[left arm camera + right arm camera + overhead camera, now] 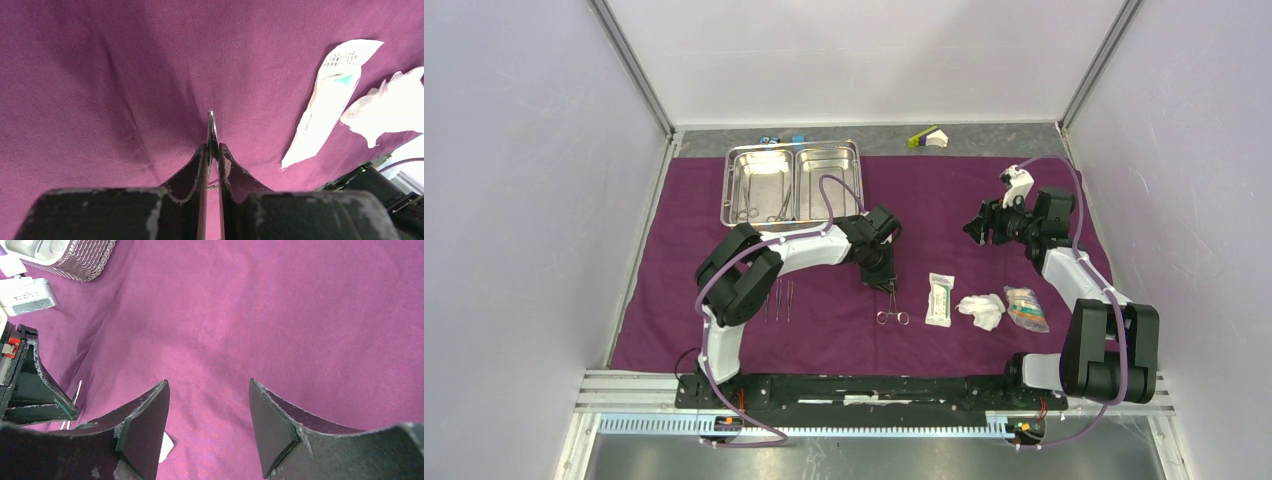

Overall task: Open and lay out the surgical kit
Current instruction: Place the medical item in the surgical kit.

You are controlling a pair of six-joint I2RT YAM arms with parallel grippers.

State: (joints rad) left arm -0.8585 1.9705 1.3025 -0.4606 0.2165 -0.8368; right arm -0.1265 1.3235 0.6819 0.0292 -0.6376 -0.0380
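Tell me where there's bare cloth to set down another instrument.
Bare cloth lies between the tray and the right gripper, and left of the tweezers. The near row, forceps through clear packet, is crowded.

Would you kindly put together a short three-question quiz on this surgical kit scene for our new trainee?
1. True or false: the right gripper is holding the white gauze.
2. What lies on the purple cloth between the white packet and the small clear packet? A. tweezers B. white gauze C. steel tray
3. Fill in: the left gripper is shut on the ring-handled ____.
Key: 1 false, its jaws stand open and empty above the cloth. 2 B. 3 forceps.
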